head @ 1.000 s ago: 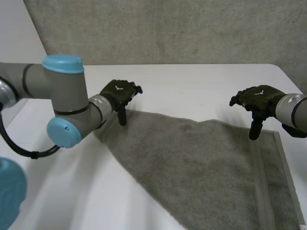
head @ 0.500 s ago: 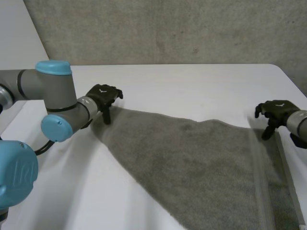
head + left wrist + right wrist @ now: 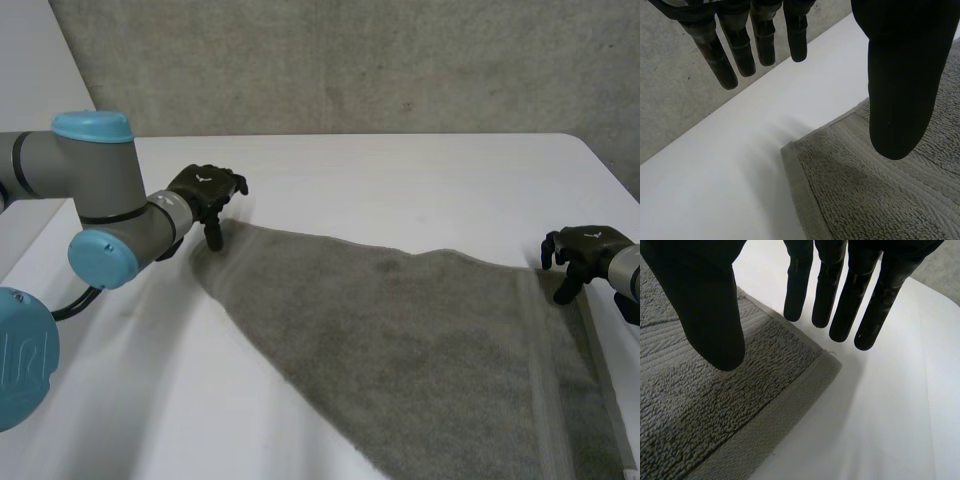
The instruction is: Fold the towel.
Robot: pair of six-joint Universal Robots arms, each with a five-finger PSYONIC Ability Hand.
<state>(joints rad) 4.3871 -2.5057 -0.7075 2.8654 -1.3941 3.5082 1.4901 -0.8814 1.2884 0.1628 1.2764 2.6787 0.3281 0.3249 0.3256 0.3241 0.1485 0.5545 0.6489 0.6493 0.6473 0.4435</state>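
A grey towel [image 3: 420, 350] lies flat on the white table [image 3: 400, 190], its far edge running from left to right. My left hand [image 3: 205, 188] hovers at the towel's far left corner [image 3: 790, 148]. It is open: the fingers [image 3: 742, 47] hang straight over bare table and the thumb [image 3: 900, 75] sits above the cloth. My right hand [image 3: 585, 250] hovers at the far right corner [image 3: 832, 365]. It is open too, with straight fingers [image 3: 832, 295] past the edge and the thumb [image 3: 705, 300] over the towel [image 3: 700, 405]. Neither hand holds cloth.
A grey wall [image 3: 350, 60] stands behind the table's far edge. The towel's banded hem [image 3: 545, 400] runs along its right side. Bare white tabletop lies beyond both corners and at the front left.
My left hand has shifted left to the towel's far left corner. My right hand has moved right and down to the far right corner. The towel has not moved.
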